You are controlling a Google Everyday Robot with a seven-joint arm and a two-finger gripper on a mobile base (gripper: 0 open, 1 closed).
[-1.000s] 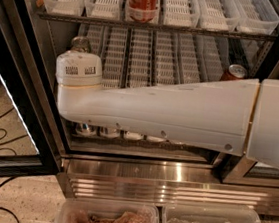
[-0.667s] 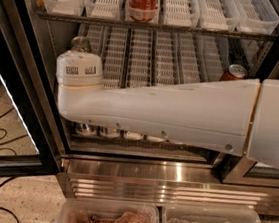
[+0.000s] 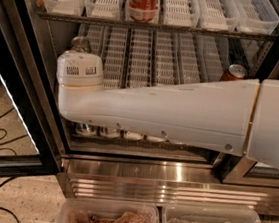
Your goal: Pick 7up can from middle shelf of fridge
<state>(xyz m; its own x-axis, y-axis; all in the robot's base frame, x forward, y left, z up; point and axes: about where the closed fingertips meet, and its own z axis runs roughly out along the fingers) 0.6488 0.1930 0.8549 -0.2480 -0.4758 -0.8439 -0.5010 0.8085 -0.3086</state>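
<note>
7up can [image 3: 81,43] mostly hidden behind white arm [image 3: 170,109], only silvery top showing; tool out of view, grip state untellable

the arm [image 3: 154,110] reaches from the right across the front of the fridge [image 3: 172,180]; a left can [image 3: 80,44] stands behind its end, a right can [image 3: 233,74] behind its far side, a cola can [image 3: 143,2] on the shelf above [image 3: 189,30]; the gripper is hidden from view
</note>
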